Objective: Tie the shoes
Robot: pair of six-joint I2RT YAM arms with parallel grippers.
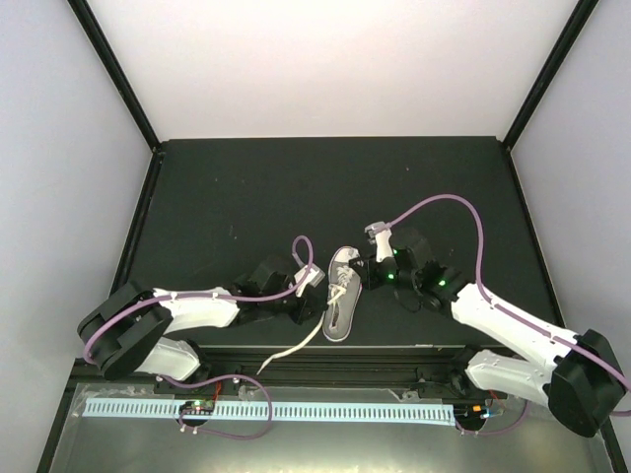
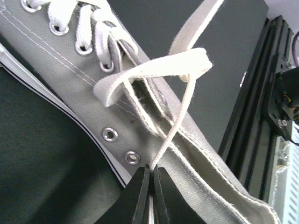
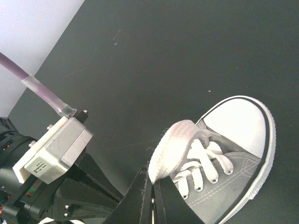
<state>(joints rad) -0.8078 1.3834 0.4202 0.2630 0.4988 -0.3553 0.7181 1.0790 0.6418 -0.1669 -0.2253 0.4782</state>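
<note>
Grey canvas sneaker (image 1: 340, 296): left claw (image 2: 150, 172) and right claw (image 3: 152, 182) each pinch 1 white lace (image 2: 175, 121) partway along; tugging could slip it free.

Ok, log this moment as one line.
step: lace grasp | left gripper: shut on lace strand | right gripper: shut on folded lace | sneaker: on table

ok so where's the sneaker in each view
top external: sneaker just below centre, toe end farthest up.
left wrist: sneaker fills the frame diagonally, upper left to lower right.
right wrist: sneaker in the lower right corner, white toe cap showing.
shared landmark: the white laces.
</note>
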